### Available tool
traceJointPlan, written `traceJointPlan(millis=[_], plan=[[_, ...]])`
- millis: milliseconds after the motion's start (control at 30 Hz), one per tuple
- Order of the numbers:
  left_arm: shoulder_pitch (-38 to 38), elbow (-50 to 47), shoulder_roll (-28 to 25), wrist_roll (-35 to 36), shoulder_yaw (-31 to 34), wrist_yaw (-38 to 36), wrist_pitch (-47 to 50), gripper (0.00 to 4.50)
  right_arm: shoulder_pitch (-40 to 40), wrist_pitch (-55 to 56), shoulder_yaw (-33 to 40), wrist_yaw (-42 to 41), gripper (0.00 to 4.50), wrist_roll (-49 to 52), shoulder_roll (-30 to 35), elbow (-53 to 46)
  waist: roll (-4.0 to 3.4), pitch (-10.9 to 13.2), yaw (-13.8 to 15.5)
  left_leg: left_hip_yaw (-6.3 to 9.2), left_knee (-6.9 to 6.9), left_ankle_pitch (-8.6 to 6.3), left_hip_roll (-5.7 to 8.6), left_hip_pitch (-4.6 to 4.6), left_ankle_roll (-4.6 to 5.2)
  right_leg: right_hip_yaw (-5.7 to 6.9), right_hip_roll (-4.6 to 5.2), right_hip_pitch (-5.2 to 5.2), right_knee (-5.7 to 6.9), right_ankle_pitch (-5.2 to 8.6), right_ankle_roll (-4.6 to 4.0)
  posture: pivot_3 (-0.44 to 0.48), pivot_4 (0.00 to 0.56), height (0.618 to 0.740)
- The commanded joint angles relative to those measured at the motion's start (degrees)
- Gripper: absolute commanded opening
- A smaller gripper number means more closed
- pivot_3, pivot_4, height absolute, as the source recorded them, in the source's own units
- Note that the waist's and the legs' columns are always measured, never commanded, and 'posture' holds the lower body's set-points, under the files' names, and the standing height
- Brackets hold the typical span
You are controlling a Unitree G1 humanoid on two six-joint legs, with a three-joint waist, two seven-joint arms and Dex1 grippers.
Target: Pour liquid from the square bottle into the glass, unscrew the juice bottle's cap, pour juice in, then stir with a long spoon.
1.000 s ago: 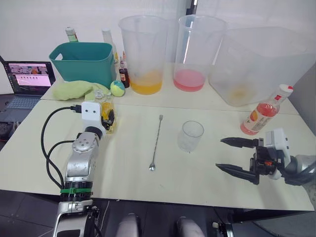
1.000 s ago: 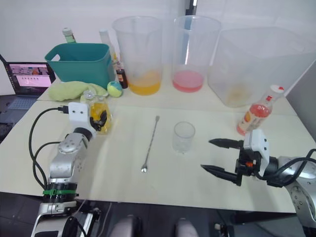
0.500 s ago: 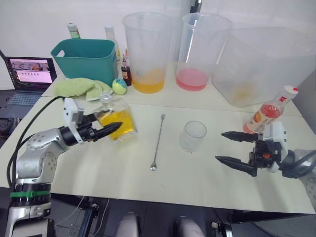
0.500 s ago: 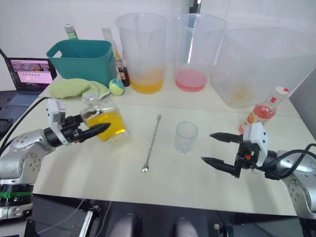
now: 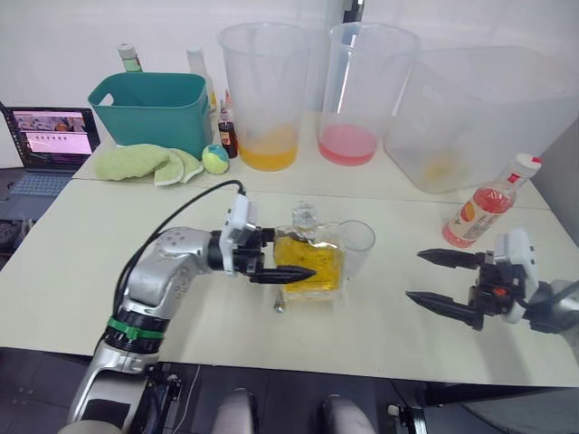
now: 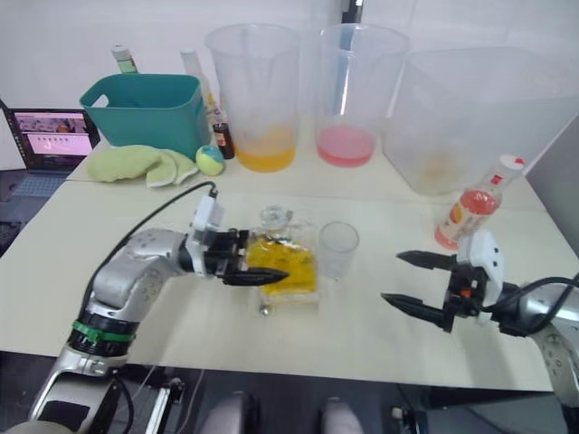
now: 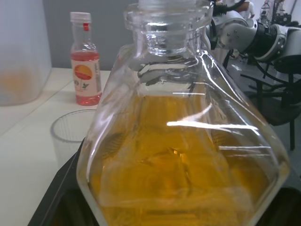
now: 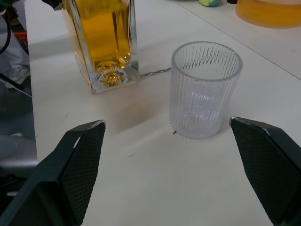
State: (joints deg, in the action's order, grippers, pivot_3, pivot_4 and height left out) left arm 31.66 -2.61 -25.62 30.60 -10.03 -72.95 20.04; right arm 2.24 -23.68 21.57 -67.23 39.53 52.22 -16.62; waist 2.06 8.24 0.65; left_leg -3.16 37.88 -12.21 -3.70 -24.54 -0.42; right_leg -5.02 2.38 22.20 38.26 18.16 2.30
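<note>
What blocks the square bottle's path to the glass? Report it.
Nothing visible does. The left gripper holds the square bottle upright right beside the glass, with bare table between them. The long spoon lies flat behind the bottle.

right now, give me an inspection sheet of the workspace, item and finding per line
surface: cream table, bare at its left end.
job's things: square bottle upright in the left gripper, beside the empty glass; juice bottle capped, by the table's right edge; long spoon lying behind the bottle.
clutter: three translucent buckets, teal bin, green cloth, ball.
grippers: left shut on the bottle; right gripper open, empty.
cables: black cable on the left arm.
surroundings: laptop at far left.
</note>
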Motion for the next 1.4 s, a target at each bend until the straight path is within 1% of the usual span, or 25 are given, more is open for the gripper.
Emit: traceJointPlan(millis=[33, 133, 300, 500, 600, 633, 667, 700, 733, 933, 1400], plan=[[1.9, -1.2, 2.0, -1.5, -1.0, -0.9, -4.5, 2.84, 0.5, -0.1, 2.7, 0.0, 4.5, 1.0, 0.5, -1.5, 0.0, 0.0, 0.0, 0.0, 0.0, 0.0, 0.0, 0.0, 0.0, 0.0, 0.0, 0.0, 0.0, 0.0, 0.0, 0.0, 0.15, 0.73], [2.0, 0.5, 3.1, -5.9, -4.1, -1.1, -8.0, 2.84, 0.7, -0.5, 2.9, 0.7, 4.5, 1.0, 0.1, -1.9, -0.02, 0.0, -0.1, -0.01, 0.0, 0.0, 0.01, 0.02, 0.0, -0.04, -0.01, 0.0, -0.01, 0.0, 0.0, 0.0, 0.15, 0.73], [2.0, 2.6, 3.2, -9.9, -6.6, -2.5, -11.8, 2.84, 1.1, -0.8, 2.9, 1.8, 4.5, 1.2, -0.4, -2.9, -0.05, 0.0, 0.0, -0.01, 0.0, 0.0, 0.02, 0.03, 0.0, -0.06, -0.01, 0.0, 0.0, 0.0, 0.0, 0.0, 0.15, 0.73], [0.5, 4.8, 3.5, -11.6, -7.6, -3.1, -12.9, 2.84, 1.8, -1.1, 2.9, 3.0, 4.5, 1.3, -1.1, -4.2, -0.06, 0.0, 0.0, 0.0, 0.01, 0.0, 0.03, 0.02, 0.0, -0.07, -0.01, -0.01, -0.01, 0.0, 0.01, 0.0, 0.15, 0.73], [-0.1, 5.6, 3.8, -11.0, -7.1, -3.0, -12.6, 2.84, 1.8, -1.2, 2.8, 3.3, 4.5, 1.3, -1.3, -4.5, -0.06, 0.0, 0.1, 0.01, 0.01, 0.0, 0.03, 0.02, 0.01, -0.07, -0.01, -0.03, -0.01, 0.0, 0.01, 0.0, 0.15, 0.73], [-0.2, 5.7, 3.9, -10.7, -6.8, -2.9, -12.2, 3.86, 1.8, -1.2, 2.8, 3.5, 4.5, 1.3, -1.4, -4.7, -0.06, 0.0, 0.1, 0.01, 0.02, 0.0, 0.04, 0.02, 0.01, -0.07, 0.0, -0.03, -0.01, 0.0, 0.02, 0.0, 0.15, 0.73], [-0.2, 5.5, 3.9, -10.1, -6.5, -3.0, -11.7, 4.08, 1.8, -1.3, 2.8, 3.6, 4.5, 1.3, -1.5, -4.8, -0.06, 0.0, 0.1, 0.01, 0.02, -0.01, 0.04, 0.02, 0.02, -0.07, 0.0, -0.04, -0.01, -0.01, 0.02, 0.0, 0.15, 0.73], [-0.1, 5.3, 3.9, -9.6, -6.2, -3.2, -11.1, 4.41, 1.7, -1.3, 2.7, 3.7, 4.5, 1.3, -1.5, -4.8, -0.06, 0.0, 0.1, 0.01, 0.03, -0.01, 0.04, 0.02, 0.02, -0.07, 0.0, -0.05, -0.01, -0.01, 0.03, 0.0, 0.15, 0.73], [0.0, 4.8, 4.0, -8.8, -5.7, -3.3, -10.1, 4.47, 1.7, -1.4, 2.7, 3.7, 4.5, 1.3, -1.5, -4.8, -0.06, 0.0, 0.1, 0.01, 0.03, -0.01, 0.03, 0.02, 0.02, -0.07, 0.0, -0.05, -0.01, -0.01, 0.03, 0.0, 0.15, 0.73], [0.2, 1.5, 3.2, -5.5, -4.6, -3.1, -5.0, 4.47, 1.5, -1.6, 2.4, 3.8, 4.5, 1.5, -1.6, -5.0, -0.09, 0.0, 0.0, 0.02, 0.03, -0.01, 0.03, 0.07, 0.02, -0.07, -0.01, -0.05, 0.05, -0.01, 0.03, 0.0, 0.15, 0.73], [-0.4, 0.9, 4.9, -7.0, -6.1, -1.3, -5.5, 4.47, 1.5, -2.1, 2.8, 4.9, 4.5, 1.4, -1.9, -5.5, -0.09, 0.0, 0.0, 0.01, 0.03, -0.01, 0.05, 0.13, 0.02, -0.11, -0.01, -0.09, 0.09, -0.01, 0.03, 0.0, 0.15, 0.73]])
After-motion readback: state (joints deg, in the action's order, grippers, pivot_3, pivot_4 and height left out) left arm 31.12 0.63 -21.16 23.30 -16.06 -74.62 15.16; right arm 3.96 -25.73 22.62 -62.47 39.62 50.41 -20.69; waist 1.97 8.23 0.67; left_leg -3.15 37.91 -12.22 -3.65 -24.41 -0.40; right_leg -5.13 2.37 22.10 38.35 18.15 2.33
